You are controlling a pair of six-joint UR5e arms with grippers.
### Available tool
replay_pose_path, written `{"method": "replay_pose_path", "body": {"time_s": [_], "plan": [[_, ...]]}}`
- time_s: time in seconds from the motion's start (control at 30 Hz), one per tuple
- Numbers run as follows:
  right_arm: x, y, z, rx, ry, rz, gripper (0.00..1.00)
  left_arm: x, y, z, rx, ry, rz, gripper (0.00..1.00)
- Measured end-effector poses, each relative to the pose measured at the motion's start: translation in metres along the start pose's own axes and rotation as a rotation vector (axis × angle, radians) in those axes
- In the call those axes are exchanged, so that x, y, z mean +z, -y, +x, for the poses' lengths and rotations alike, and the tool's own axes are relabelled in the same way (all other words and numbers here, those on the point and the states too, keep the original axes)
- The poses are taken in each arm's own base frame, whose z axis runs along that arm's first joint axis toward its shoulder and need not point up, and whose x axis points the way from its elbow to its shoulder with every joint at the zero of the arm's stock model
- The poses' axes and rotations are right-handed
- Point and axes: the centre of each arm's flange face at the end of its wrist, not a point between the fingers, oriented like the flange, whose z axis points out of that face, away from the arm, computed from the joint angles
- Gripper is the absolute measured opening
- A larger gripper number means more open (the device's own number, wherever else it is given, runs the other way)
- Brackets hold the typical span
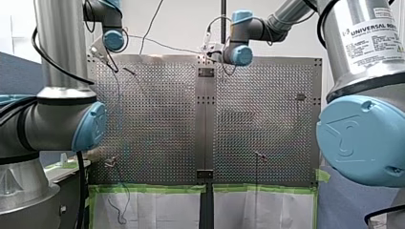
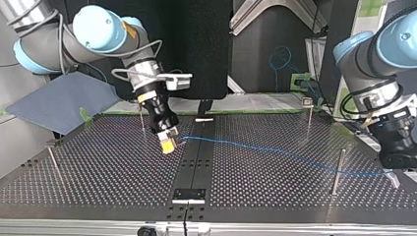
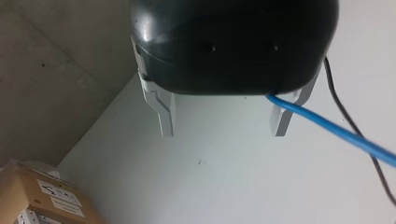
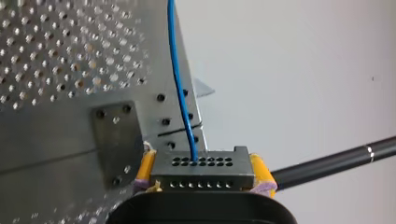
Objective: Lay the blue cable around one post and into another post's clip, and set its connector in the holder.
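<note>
One cable (image 4: pixel 179 93): blue, from connector (image 4: pixel 203 173) across to left gripper (image 3: pixel 224 122)
Right gripper (image 2: pixel 167 142): yellow pads (image 4: pixel 145 165) clamped on connector
Left gripper: jaws wide, cable beside one finger

Perforated metal table (image 1: pixel 153 119), in two halves joined by a plain strip (image 1: pixel 206 124) down the middle of the front view, with small dark plates (image 1: pixel 206 72) bolted at the strip's ends. Green tape (image 1: pixel 153 189) along the table's near edge there, white sheets (image 1: pixel 162 210) just below it. At the top view's left, a blue-grey cloth (image 2: pixel 54 101) beside the table's corner; behind the table, a black panel (image 2: pixel 196 49). In the left wrist view, a concrete wall (image 3: pixel 56 84), a labelled cardboard box (image 3: pixel 37 200) next to it, and a thin black wire (image 3: pixel 337 98) across a pale surface (image 3: pixel 224 177). In the right wrist view, a slanting black rod (image 4: pixel 327 163) with a silver ring.
</note>
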Motion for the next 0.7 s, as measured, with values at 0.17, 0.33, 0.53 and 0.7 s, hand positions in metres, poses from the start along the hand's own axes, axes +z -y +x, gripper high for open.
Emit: {"method": "replay_pose_path", "body": {"time_s": [0.17, 0.33, 0.53, 0.7], "plan": [[0.012, 0.013, 0.003, 0.005, 0.003, 0.023, 0.00, 0.011, -0.017, -0.003, 0.017, 0.014, -0.022, 0.98], [0.024, 0.027, 0.009, 0.006, 0.000, 0.046, 0.00, 0.021, -0.031, 0.003, 0.016, 0.013, -0.019, 0.98], [0.038, 0.036, 0.013, 0.006, -0.006, 0.060, 0.00, 0.035, -0.049, 0.015, 0.022, -0.007, -0.029, 0.98], [0.044, 0.040, 0.006, 0.003, 0.005, 0.066, 0.00, 0.042, -0.065, 0.023, 0.023, -0.024, -0.042, 0.98]]}}
